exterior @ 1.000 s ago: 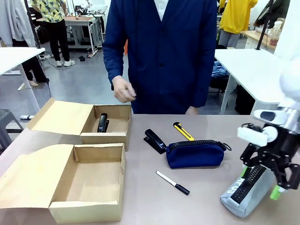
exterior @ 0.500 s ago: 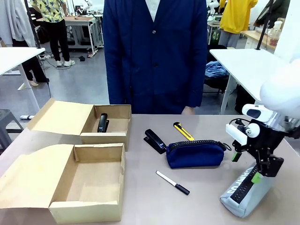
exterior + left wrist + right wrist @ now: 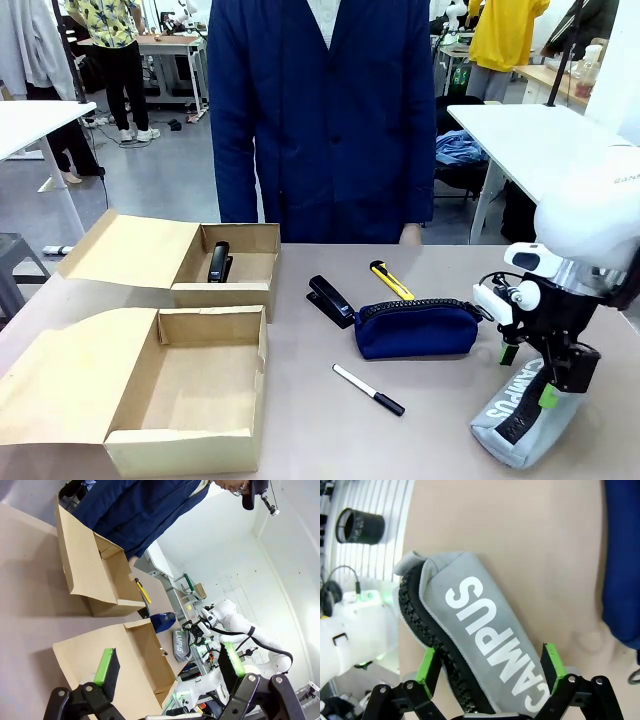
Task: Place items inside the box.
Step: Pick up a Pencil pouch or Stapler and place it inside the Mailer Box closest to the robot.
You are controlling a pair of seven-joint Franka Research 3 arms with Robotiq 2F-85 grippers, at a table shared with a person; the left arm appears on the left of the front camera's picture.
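Front view, stock on tabletop (image 3: 300, 440), placed from the navy zip pouch (image 3: 415, 330).
- Grey zip pouch (image 3: 520, 425): right of it, nearer the robot. Soft grey fabric, white lettering, coarse black zip, propped at a slant.
- Right gripper (image 3: 527, 374): over the grey pouch, jaws spread wide either side; contact cannot be told.
- Left gripper (image 3: 169, 663): spread, nothing between.
- Black stapler (image 3: 330, 300): just left. Hard, hinged.
- Yellow utility knife (image 3: 392, 280): just beyond. Slim, rigid.
- White pen (image 3: 368, 389): in front. Thin, round.
- Cardboard boxes (image 3: 185, 447): well left, lids open.

Risk, judged: limp cloth may buckle or slide off the pads on closing; the slanted pouch may topple.
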